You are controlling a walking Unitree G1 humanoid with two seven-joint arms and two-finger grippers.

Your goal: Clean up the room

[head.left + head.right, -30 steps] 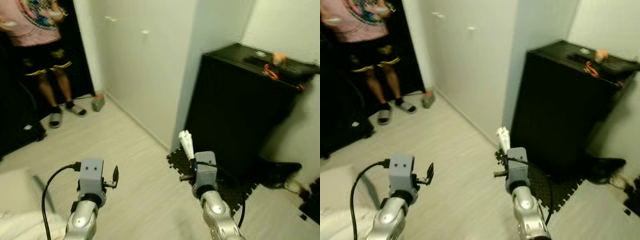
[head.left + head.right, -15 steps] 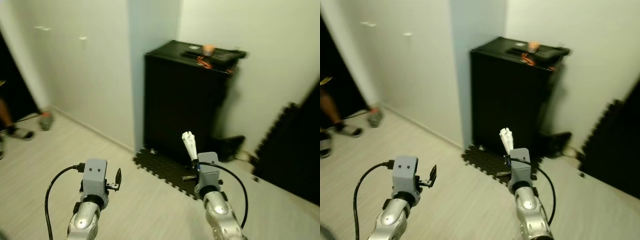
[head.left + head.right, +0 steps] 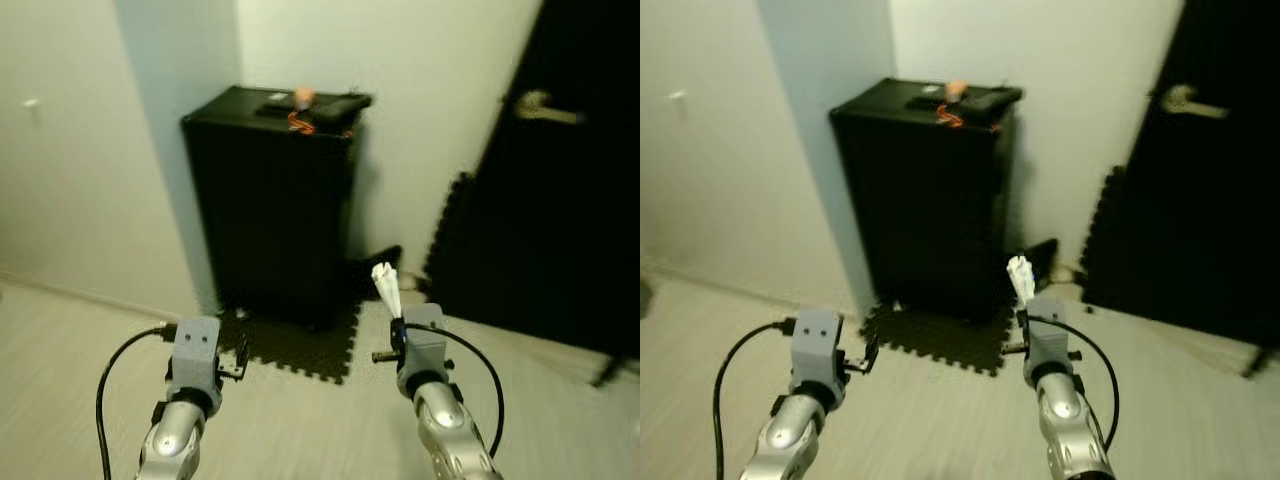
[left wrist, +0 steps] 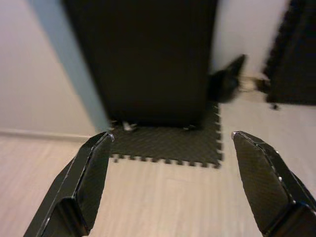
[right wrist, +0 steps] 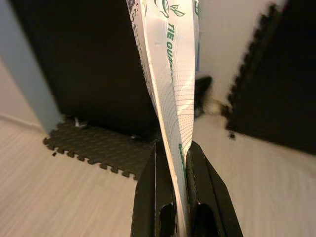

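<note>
My right gripper (image 5: pixel 174 148) is shut on a crumpled white packet with green print (image 5: pixel 170 64). The packet (image 3: pixel 386 288) sticks up above the right wrist, in front of me at waist height. My left gripper (image 4: pixel 171 137) is open with nothing between its fingers and points at the floor before a black cabinet (image 3: pixel 270 200). In the head views the left gripper (image 3: pixel 238 362) is held level with the right one, both arms stretched forward over the pale wood floor.
The black cabinet stands against the white wall with an orange item (image 3: pixel 300 97) and dark objects on top. A black foam mat (image 3: pixel 300 345) lies at its foot. A dark door (image 3: pixel 570 220) with a metal handle (image 3: pixel 535 102) is on the right, foam tiles (image 3: pixel 450 240) leaning beside it.
The camera has swung to the right: the person and the left doorway have left the picture, and the dark door has come in. Both grippers keep their pose, the right still holding the packet.
</note>
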